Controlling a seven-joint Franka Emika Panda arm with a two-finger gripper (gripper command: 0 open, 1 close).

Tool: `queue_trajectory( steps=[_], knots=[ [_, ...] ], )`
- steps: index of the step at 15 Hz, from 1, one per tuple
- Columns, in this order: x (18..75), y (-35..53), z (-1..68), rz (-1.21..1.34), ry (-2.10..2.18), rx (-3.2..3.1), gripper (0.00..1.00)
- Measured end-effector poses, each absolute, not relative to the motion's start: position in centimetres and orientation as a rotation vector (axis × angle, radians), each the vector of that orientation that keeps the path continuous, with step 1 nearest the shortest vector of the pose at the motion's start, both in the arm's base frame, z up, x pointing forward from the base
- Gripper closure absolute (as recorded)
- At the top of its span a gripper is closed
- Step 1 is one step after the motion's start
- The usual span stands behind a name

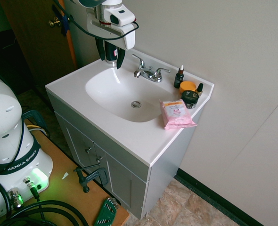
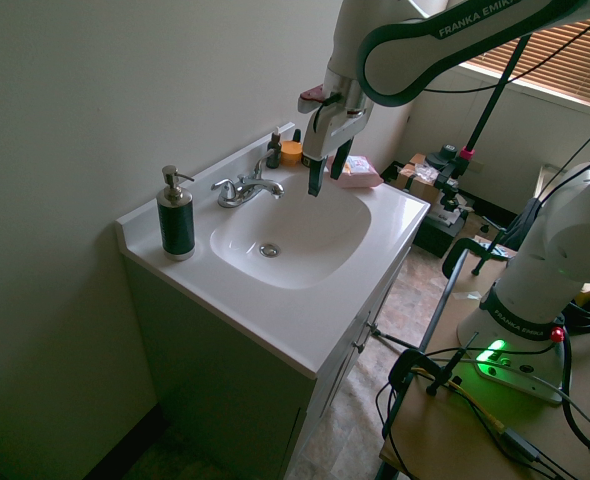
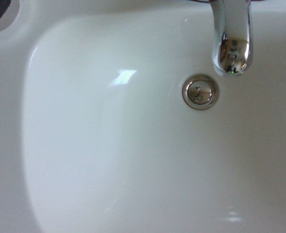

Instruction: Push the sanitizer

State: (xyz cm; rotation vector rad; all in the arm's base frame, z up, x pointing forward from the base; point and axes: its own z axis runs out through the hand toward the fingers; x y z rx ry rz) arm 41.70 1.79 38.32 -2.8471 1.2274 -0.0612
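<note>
The tool [image 2: 327, 172] hangs over the sink basin [image 2: 305, 250], pointing straight down, its two fingers apart and holding nothing. The sanitizer [image 2: 175, 213] stands upright on the tabletop [image 2: 265, 315] at the back corner by the wall, on the far side of the faucet [image 2: 245, 188] from the other toiletries. In the second exterior view it lies to the left of the tool and lower, well apart from it, with the faucet between them. Its long axis is vertical, so a sideways push low on the body looks safest; a high push could tip it.
</note>
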Motion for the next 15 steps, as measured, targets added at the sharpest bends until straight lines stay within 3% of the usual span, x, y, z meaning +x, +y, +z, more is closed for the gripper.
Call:
queue_trajectory(
  steps=[4, 7, 8, 15],
  knots=[
    [42.4, 1.9, 39.5, -0.087, 1.223, -2.835, 0.0],
    [45.9, 4.5, 45.5, -0.186, 1.137, -2.855, 0.0],
    [47.3, 6.1, 47.1, -0.205, 1.105, -2.867, 1.0],
    [57.4, 16.8, 49.5, -0.209, 0.991, -2.939, 1.0]
  ],
)
